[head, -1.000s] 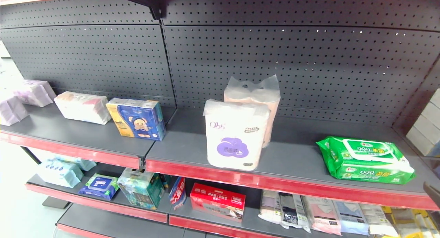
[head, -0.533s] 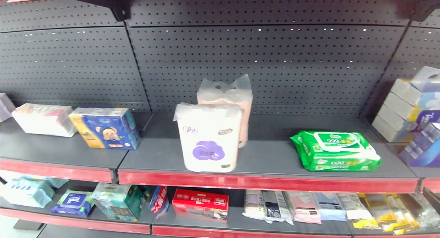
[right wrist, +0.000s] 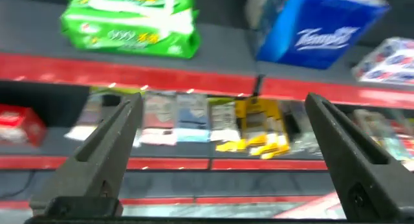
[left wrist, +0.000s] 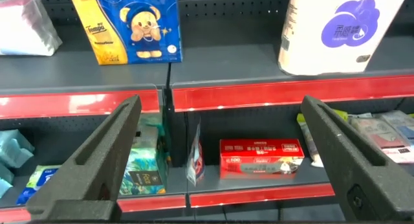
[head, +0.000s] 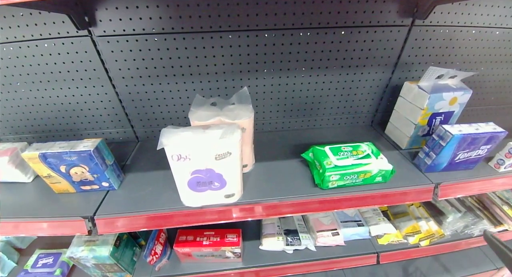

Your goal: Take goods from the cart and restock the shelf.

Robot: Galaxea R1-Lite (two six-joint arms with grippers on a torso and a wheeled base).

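Note:
The middle shelf has a red front edge and carries a white toilet roll pack with a pink roll pack behind it. A green wet wipes pack lies to their right. My left gripper is open and holds nothing, in front of the shelf edge below the white roll pack and a blue bear tissue pack. My right gripper is open too, level with the red edge below the green wipes and a blue tissue pack.
A bear tissue pack sits on the left bay. A daisy tissue stack and a blue tissue pack are on the right bay. The lower shelf holds a red box and several flat packets. Free shelf room lies between the rolls and the wipes.
The head camera has swung to the right, so everything on the shelf sits further left in the picture. The right bay with its tissue packs has come into view.

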